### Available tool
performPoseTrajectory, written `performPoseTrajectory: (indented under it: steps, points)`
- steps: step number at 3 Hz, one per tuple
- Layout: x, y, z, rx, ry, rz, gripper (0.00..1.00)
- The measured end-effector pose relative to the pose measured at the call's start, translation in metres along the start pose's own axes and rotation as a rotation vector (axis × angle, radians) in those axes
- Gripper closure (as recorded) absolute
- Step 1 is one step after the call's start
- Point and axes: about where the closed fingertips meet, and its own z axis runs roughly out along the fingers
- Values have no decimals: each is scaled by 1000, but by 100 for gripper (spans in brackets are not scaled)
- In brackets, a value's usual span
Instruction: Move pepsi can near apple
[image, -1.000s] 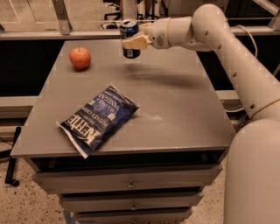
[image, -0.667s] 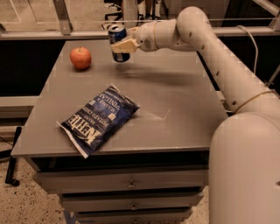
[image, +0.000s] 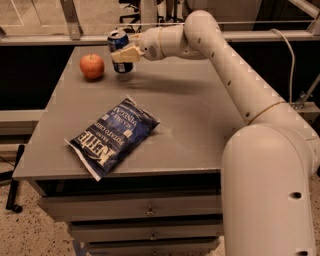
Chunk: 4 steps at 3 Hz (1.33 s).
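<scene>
Grey and flat, the table (image: 200, 125) sits on a cabinet whose drawers (image: 145, 210) face the camera at the bottom of the view. Nearest on the tabletop lies a blue chip bag (image: 114, 136), flat and turned at an angle, close to the front edge and well apart from everything else.

On the right, the robot's pale arm (image: 235, 75) rises from its bulky body and reaches across the table toward the far left corner. At its end the gripper (image: 125, 54) pinches the pepsi can (image: 118, 41) around the middle, with the can upright and its silver top showing above the fingers. The can is just beside the apple (image: 92, 66), to the apple's right, with a narrow gap between them. The base of the can hangs slightly above the table. Behind the table runs a metal rail (image: 70, 37) and a lighter floor.

The step in hand looks like the placement: the carry toward the apple seems nearly done. The next move likely calls for lowering the can straight down until it stands firmly, then spreading the fingers and backing away without nudging can or apple.
</scene>
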Motion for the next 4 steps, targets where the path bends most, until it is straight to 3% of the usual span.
performPoseTrajectory:
  steps: [1, 2, 4]
  points:
    - [-4, 11, 20, -36, -9, 12, 81]
    - [3, 14, 34, -54, 3, 19, 51]
    - [14, 5, 38, -55, 22, 0, 4]
